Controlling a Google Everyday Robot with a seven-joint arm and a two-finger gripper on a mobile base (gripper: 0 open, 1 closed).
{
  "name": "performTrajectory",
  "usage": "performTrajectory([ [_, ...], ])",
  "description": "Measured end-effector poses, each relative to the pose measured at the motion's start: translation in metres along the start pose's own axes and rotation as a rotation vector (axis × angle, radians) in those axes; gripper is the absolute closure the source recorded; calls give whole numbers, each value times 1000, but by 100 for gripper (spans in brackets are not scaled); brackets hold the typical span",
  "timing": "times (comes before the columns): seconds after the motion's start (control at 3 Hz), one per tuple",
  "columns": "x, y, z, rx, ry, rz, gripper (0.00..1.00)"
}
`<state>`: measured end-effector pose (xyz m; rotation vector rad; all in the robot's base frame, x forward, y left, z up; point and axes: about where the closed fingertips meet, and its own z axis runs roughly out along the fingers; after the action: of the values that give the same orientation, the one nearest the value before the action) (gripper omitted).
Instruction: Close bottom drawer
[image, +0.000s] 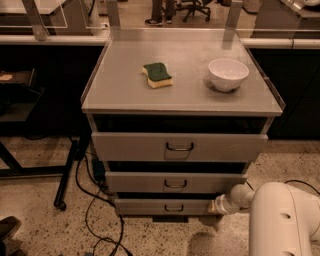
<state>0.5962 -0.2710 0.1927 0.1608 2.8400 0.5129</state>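
The bottom drawer (165, 206) is the lowest and slimmest of three grey cabinet drawers, with a small dark wire handle (174, 208) at its centre. It is now pushed shut. My gripper (218, 205) is at the right end of the bottom drawer's front panel, touching it, at the tip of my white arm (280, 220) that comes in from the lower right.
The middle drawer (175, 182) and the top drawer (179, 146) are shut above. On the cabinet top (125, 90) lie a green-and-yellow sponge (157, 74) and a white bowl (228, 74). Black cables (92, 200) and a dark stand leg (67, 175) are on the floor at left.
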Motion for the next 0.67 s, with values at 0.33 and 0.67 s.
performTrajectory([
  [0.33,15,-12,9,36,34,18,100],
  [0.67,18,-18,12,55,41,33,100],
])
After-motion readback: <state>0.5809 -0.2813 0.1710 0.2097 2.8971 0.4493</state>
